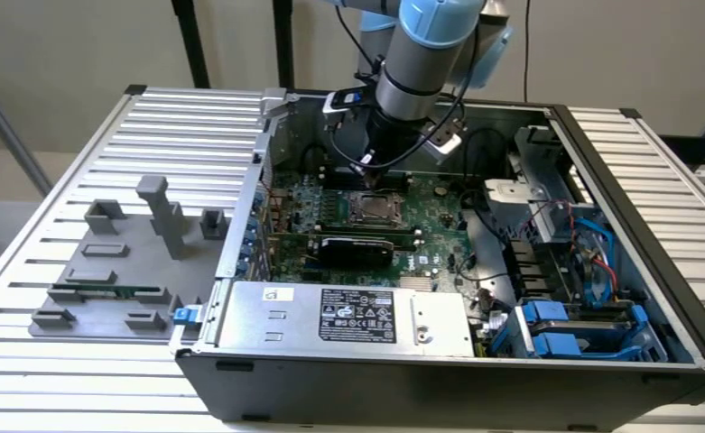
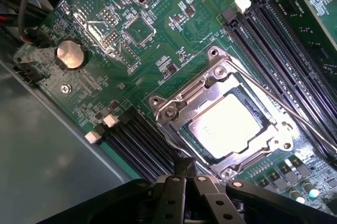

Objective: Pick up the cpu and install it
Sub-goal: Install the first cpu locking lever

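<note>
Hand: your hand (image 2: 188, 174) hangs just above the motherboard, its two black fingers pressed together with nothing between them; in the exterior view it (image 1: 380, 183) sits at the end of the grey-and-blue arm (image 1: 419, 54) reaching down into the open computer case (image 1: 641, 298).

Cpu: the cpu (image 2: 225, 125) lies flat inside the socket frame (image 2: 224, 124), silver top up, just beside your fingertips; from outside it shows as a pale square (image 1: 373, 208) near the middle of the motherboard (image 1: 431, 212).

Socket frame: the metal frame sits around the chip, and a thin retaining lever (image 2: 287, 109) runs across one side of it; you cannot tell from here whether it is latched.

Around the socket: black memory slots (image 2: 142, 147) flank the frame on two sides; a coin battery (image 2: 70, 55) sits well apart toward the board's edge.

Farther out: the power-supply box (image 1: 340, 316) fills the case's near edge; a grey fixture (image 1: 129, 262) rests on the slatted surface (image 1: 75, 180) at the exterior view's left.

Risk: your closed fingers hover so near the frame that a slight drop or sideways drift could strike the chip, the lever or the slots; if the chip sits skewed, pressure could bend socket pins.
</note>
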{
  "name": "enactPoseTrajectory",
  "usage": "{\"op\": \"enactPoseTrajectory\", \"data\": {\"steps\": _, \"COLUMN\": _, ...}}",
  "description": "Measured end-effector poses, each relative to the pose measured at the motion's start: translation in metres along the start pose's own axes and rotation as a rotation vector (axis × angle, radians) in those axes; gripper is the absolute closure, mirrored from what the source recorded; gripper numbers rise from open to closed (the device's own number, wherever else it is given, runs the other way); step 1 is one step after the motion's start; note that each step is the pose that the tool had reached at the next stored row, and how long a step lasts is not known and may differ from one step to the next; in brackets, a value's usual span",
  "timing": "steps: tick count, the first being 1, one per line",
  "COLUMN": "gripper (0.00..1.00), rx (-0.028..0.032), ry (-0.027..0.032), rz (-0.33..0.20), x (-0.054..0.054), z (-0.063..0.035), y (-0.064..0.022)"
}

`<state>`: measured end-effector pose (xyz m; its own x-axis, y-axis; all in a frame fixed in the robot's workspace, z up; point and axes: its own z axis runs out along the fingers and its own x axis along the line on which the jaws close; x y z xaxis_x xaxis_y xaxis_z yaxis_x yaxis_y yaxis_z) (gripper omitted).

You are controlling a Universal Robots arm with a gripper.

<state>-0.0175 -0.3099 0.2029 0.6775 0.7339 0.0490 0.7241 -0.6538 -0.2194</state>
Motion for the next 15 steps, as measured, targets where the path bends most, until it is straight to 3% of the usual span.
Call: {"op": "enactPoseTrajectory", "data": {"steps": 15, "gripper": 0.89, "rx": -0.0003, "ry": -0.0004, "rz": 0.0, "x": 0.0043, "z": -0.0002, "y": 0.0049}}
